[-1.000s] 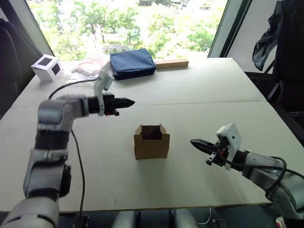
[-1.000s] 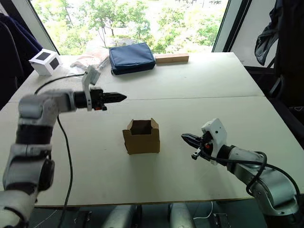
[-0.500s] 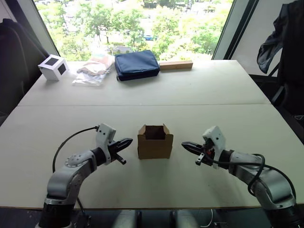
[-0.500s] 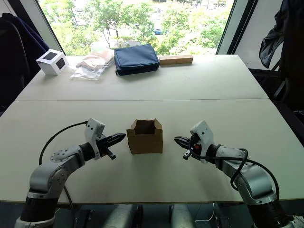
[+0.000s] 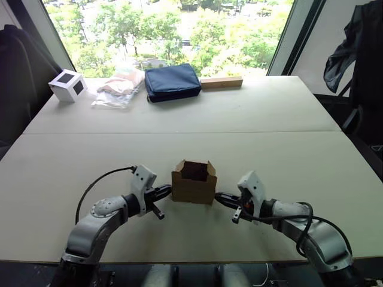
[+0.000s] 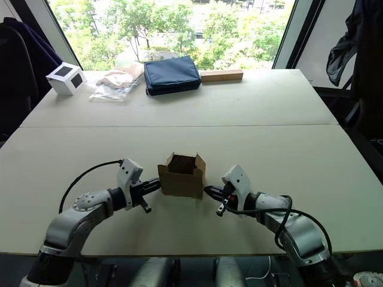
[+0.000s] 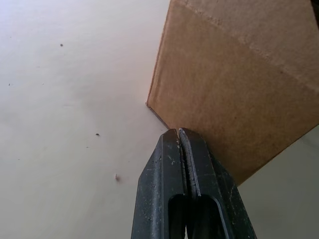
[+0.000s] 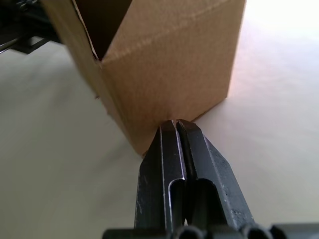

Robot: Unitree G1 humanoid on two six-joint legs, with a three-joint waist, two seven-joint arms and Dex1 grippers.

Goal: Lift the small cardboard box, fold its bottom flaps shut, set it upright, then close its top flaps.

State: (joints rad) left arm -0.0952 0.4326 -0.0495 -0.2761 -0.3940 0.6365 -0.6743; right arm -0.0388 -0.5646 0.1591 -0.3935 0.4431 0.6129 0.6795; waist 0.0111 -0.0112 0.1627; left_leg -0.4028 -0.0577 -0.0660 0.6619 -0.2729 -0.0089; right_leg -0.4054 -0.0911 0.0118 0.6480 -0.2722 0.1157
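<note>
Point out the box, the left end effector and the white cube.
box [image 5: 192,189], left eye view, on its front wall.
left end effector [image 5: 167,191], left eye view, at its shut tips against the box's side.
white cube [image 5: 67,85], left eye view, on its front face.

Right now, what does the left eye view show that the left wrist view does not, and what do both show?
Left eye view: the box's open top with its flaps up, the right gripper at its other side, the white cube, the blue pouch and the wooden block. Left wrist view: the left gripper's fingers closed together, tips against the cardboard wall. Both: the box, the left gripper and the table.
</note>
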